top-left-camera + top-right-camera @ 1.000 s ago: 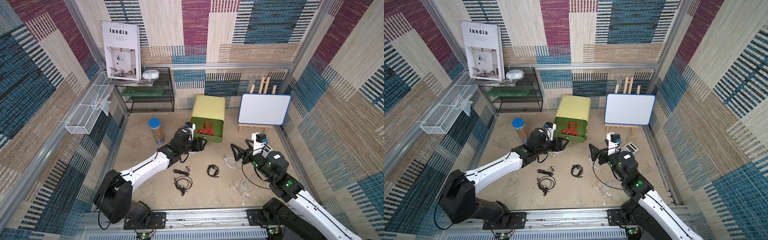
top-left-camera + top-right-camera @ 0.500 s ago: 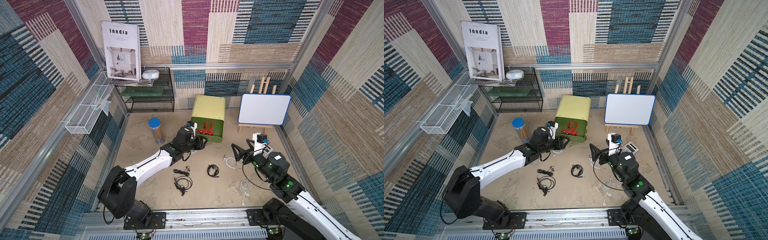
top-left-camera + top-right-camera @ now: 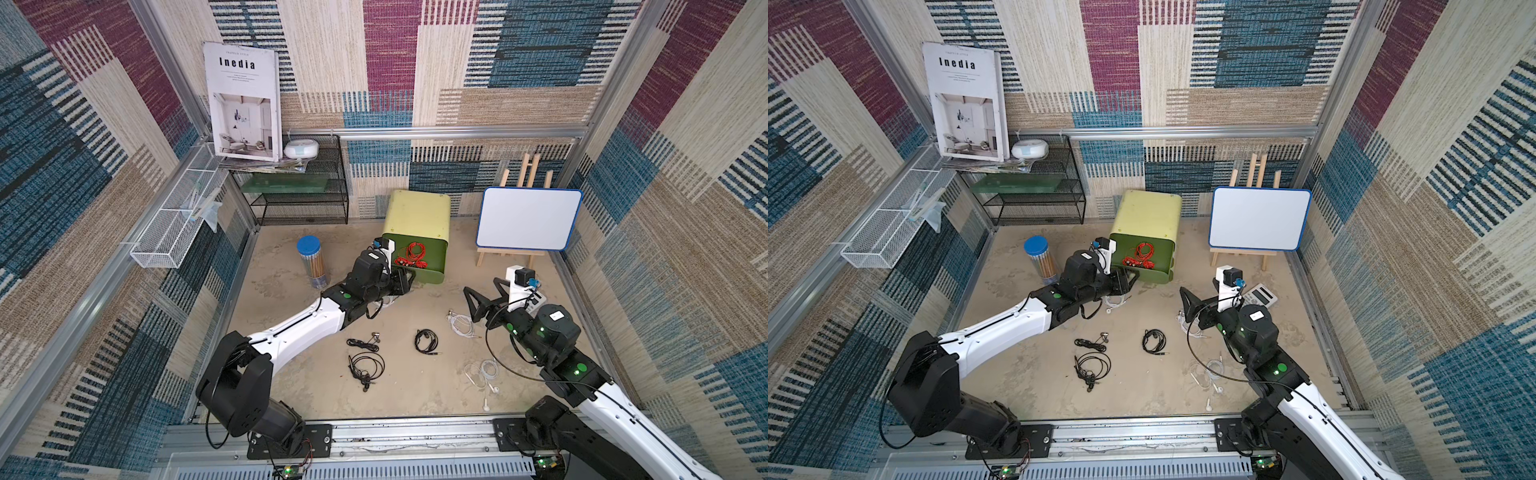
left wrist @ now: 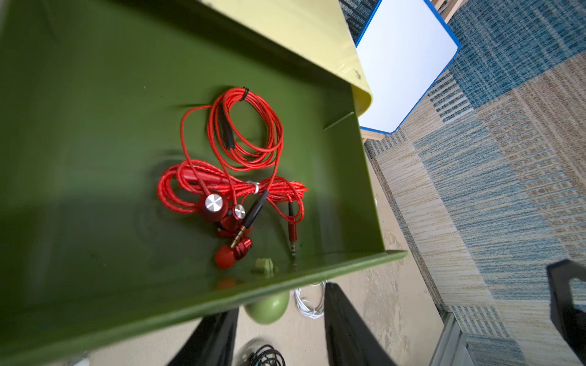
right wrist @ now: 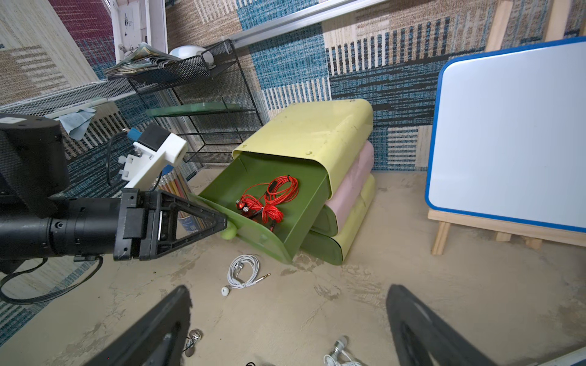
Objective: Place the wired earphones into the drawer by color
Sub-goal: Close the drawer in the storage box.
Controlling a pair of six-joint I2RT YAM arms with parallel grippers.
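A small yellow-green cabinet (image 3: 417, 212) stands at the back of a sandy floor (image 3: 291, 374), beside a whiteboard (image 3: 528, 218) on a little easel. The cabinet's top drawer (image 4: 95, 158), dark green, is pulled out and sags down at the front. Two sets of red earphones (image 4: 234, 177) lie tangled together inside it.

The left claw (image 4: 282, 301) is at the drawer front with one finger on each side of the round green knob (image 4: 268, 312). Its jaws are parted, and a gap shows between the knob and one finger, so it grips nothing. A white earphone coil (image 5: 242, 274) lies on the floor just below the drawer front.

The right claw (image 5: 289, 286) hangs above the floor with its jaws spread wide and nothing between them. A second white coil (image 3: 461, 324) is near it, and a third white coil (image 3: 482, 372) lies closer to that arm's base. Between the two arms, three sets of black earphones lie in a loose group: a small black coil (image 3: 363, 343), a larger black coil (image 3: 365, 368) and a round black coil (image 3: 426, 341).
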